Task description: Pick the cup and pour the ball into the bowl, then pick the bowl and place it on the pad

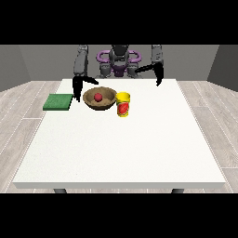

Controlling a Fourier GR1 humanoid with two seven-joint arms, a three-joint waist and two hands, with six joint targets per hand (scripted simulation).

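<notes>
Resting in bowl (105, 103): red ball (98, 97); cup (123, 104) just beside.

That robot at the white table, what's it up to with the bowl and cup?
The red ball already lies in the brown wooden bowl, and the yellow cup stands upright just beside the bowl. The black hand at the view's left hangs between the bowl and the flat green pad, holding nothing. The hand at the view's right hovers off to the side, over the table's far edge. The bowl is not yet on the pad.
</notes>
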